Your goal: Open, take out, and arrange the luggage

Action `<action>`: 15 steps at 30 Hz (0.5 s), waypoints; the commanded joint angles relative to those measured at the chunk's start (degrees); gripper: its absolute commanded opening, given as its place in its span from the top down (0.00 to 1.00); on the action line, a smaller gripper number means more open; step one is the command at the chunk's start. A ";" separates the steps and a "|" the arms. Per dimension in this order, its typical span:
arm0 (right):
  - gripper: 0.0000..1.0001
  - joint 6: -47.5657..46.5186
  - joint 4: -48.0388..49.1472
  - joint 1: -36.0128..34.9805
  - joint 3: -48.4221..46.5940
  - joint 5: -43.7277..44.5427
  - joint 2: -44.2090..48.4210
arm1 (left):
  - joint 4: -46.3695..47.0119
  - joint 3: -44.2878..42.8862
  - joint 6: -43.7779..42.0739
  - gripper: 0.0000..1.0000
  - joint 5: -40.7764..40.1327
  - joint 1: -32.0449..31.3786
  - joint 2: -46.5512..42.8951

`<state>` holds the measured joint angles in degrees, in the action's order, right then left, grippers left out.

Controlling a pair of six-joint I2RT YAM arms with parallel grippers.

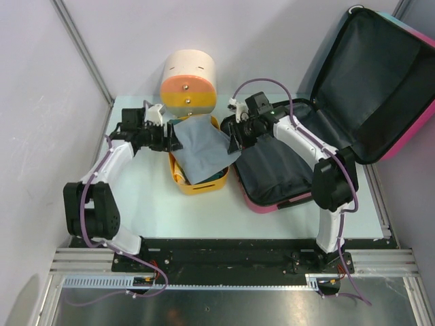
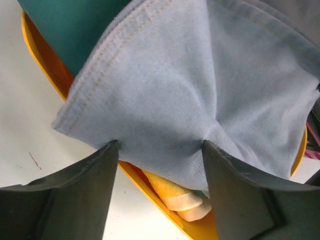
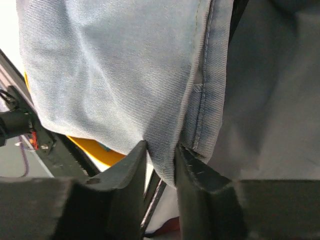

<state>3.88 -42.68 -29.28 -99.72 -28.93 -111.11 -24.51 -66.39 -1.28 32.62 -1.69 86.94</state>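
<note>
Top external view: found the luggage point(image 1: 370, 88) lying open on the right of the tabletop point(image 1: 143, 204), base flat, lid raised at the far right, black lining turned toward the arms. Saw of the shell only a pink rim and a teal sliver, with the outer face turned away and the lid's corner cut off by the picture's right edge. Could not see much of the base under the right arm point(image 1: 306, 146), so placed the long axis only roughly, far-left to near-right, with the hinge on the right side. Could read no writing on so little shell.

Found a grey-blue cloth point(image 1: 202, 153) spread over the yellow basket point(image 1: 197, 188) just left of the luggage, hiding most of the contents. Made out only a teal piece point(image 1: 212, 178) beneath, plus something cream-orange point(image 2: 180, 197) in the left wrist view. Saw a round drawer box point(image 1: 188, 81) behind the basket.

Found the right claw point(image 1: 233, 140) clamped on the cloth's hem, fingers nearly together in its wrist view. Found the left claw point(image 1: 170, 139) at the cloth's opposite corner, fingers spread wide with the cloth edge across the gap. Saw no pinch there.
</note>
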 commanded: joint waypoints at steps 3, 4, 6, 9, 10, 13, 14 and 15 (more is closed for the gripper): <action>0.97 -1.68 -1.36 -1.57 -1.00 -6.40 0.10 | 2.62 -6.38 4.88 0.55 1.99 -0.50 3.50; 1.00 -2.73 -1.88 -2.09 -2.04 -7.36 0.54 | 2.89 -6.91 4.80 0.60 2.53 -0.68 3.42; 1.00 -3.61 -2.58 -3.58 -2.84 -10.09 0.98 | 4.55 -7.61 4.27 0.74 2.45 -1.20 2.54; 1.00 -3.70 -2.33 -5.17 -2.23 -12.55 1.86 | 6.05 -8.31 3.65 0.88 1.57 -1.21 2.19; 1.00 -3.70 -1.72 -5.52 -1.71 -12.82 1.95 | 6.14 -8.49 3.30 0.92 0.44 -1.21 2.53; 1.00 -3.79 -0.57 -6.14 0.40 -12.38 0.90 | 6.14 -9.19 2.78 1.00 -1.94 -1.12 4.20; 1.00 -3.70 -0.39 -6.23 1.10 -11.68 0.29 | 6.14 -9.37 2.69 1.00 -2.03 -1.12 4.55; 1.00 -3.70 -0.74 -6.32 1.20 -10.98 -1.46 | 6.14 -9.46 2.51 0.99 -2.04 -1.12 4.82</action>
<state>0.80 -43.70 -34.83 -99.57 -37.82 -111.50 -20.69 -73.17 1.54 32.36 -2.61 90.80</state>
